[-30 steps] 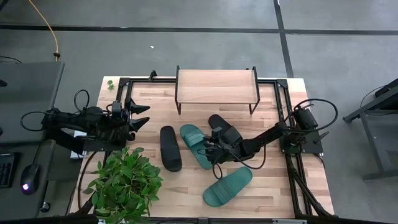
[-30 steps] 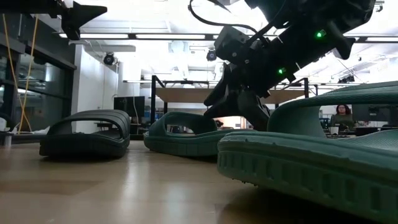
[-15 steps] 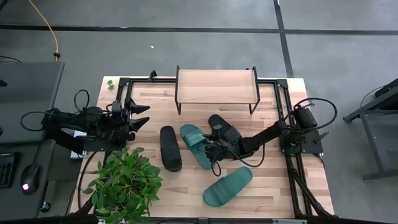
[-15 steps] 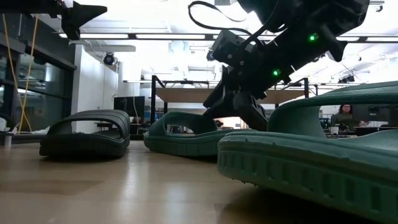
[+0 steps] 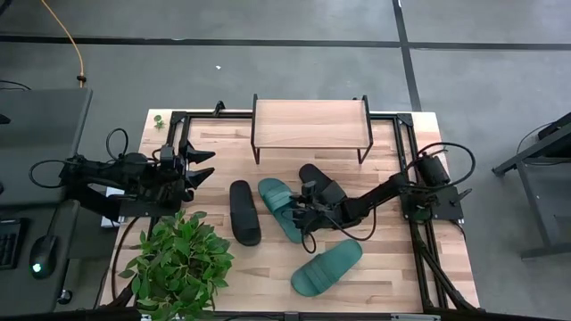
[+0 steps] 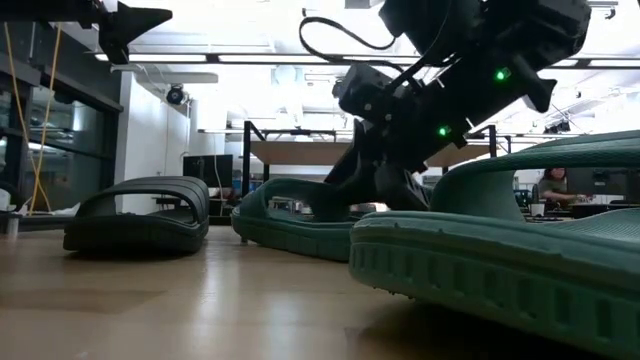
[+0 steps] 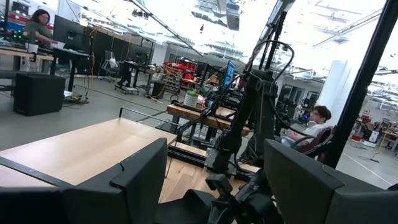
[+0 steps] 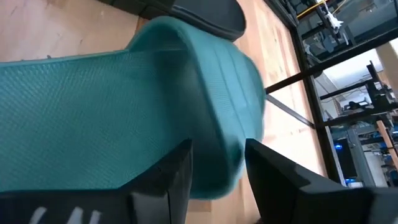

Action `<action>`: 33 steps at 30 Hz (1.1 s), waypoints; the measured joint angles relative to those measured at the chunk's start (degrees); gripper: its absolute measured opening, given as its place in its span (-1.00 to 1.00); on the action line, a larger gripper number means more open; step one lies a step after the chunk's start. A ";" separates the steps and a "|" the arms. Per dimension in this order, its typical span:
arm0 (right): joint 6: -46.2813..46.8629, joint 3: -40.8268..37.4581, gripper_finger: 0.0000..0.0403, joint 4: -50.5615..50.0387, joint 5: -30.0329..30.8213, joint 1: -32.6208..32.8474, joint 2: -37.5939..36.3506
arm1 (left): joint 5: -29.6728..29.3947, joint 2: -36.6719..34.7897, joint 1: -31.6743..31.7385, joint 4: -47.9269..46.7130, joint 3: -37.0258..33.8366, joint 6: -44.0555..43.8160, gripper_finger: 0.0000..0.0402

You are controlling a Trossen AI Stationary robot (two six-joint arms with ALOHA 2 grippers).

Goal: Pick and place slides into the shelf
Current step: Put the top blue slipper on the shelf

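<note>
Shifted a little toward the teal slide [image 5: 281, 208] since a second ago: right gripper [image 5: 306, 217] now lower and tucked against the strap, left gripper [image 5: 198, 166] unmoved at the bench's left edge, jaws spread wide and empty. Part open now, in the right wrist view, around the strap's edge, 1 dark finger [image 8: 165, 180] on each side of the teal rubber (jaws partway closed, not yet gripping).

Best handled by closing on the strap first, then lifting straight up, enough to clear the black slide [image 5: 321, 185] lying just beside, touching or nearly so. Worth keeping the grip firm, since soft rubber held by 1 edge probably sags and swings. Then a carry toward the shelf [image 5: 310, 121] at the bench's [image 5: 393, 267] far side, sole level, toe leading.

Open room: bare wood between the slides and the shelf, nothing on the shelf top. Tight spots: thin black legs at the shelf corners, the dark frame rail behind it. Well apart and out of the path: second black slide [image 5: 244, 212], second teal slide [image 5: 326, 267], potted plant [image 5: 178, 263].
</note>
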 joint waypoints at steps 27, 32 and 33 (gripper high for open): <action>-2.58 14.10 -0.32 -5.95 -1.27 -3.30 9.82 | 0.04 0.01 -0.01 0.11 0.00 -0.02 0.25; -1.92 14.80 -0.32 -6.51 0.37 -3.27 10.03 | 0.04 0.01 0.00 0.11 0.00 -0.02 0.25; -1.82 14.80 -0.32 -6.49 0.41 -3.27 10.03 | 0.04 0.01 0.00 0.11 0.00 -0.02 0.25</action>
